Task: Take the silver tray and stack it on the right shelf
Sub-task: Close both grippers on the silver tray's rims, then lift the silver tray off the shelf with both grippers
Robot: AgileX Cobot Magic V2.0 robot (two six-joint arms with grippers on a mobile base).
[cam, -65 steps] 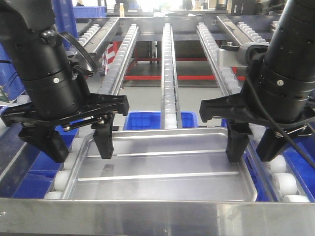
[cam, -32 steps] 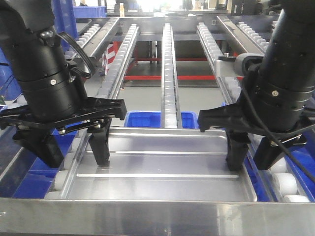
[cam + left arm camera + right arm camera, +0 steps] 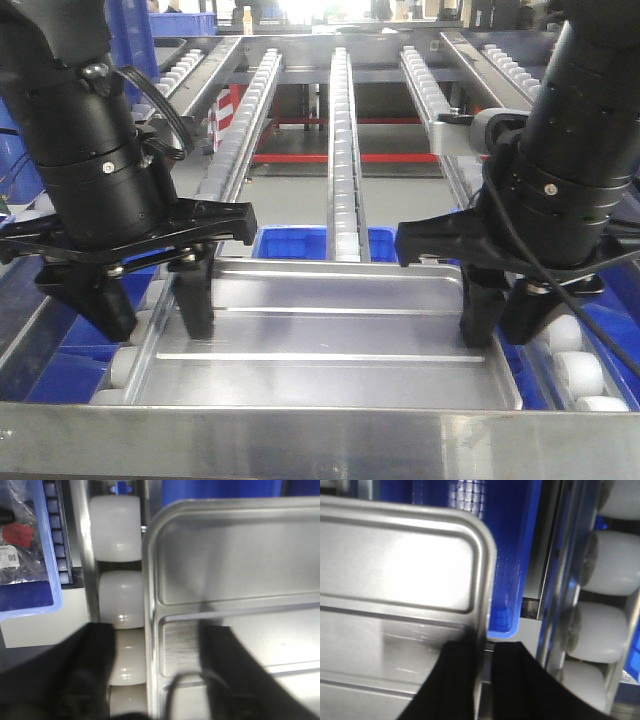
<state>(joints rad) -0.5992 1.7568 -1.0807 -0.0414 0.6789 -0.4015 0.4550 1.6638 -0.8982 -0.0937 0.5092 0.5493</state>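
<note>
The left gripper (image 3: 155, 325) stood wide apart, one finger (image 3: 195, 300) down inside the tray (image 3: 330, 340) and the other outside it, over the white rollers (image 3: 125, 365). From its wrist camera the tray's left rim ran between the two and touched neither. The right gripper (image 3: 500, 332) was drawn narrow, its fingers set close on either side of the right rim, and from its own wrist camera they looked pinched on the metal. The tray lay flat on the roller rails of the shelf (image 3: 575, 372), just behind the brushed-steel front bar (image 3: 320, 440), its two raised ridges running across from one gripper to the other. A blue bin (image 3: 300, 245) sat lower down, past the tray's far edge, and more roller rails (image 3: 342, 130) stretched away beyond it
</note>
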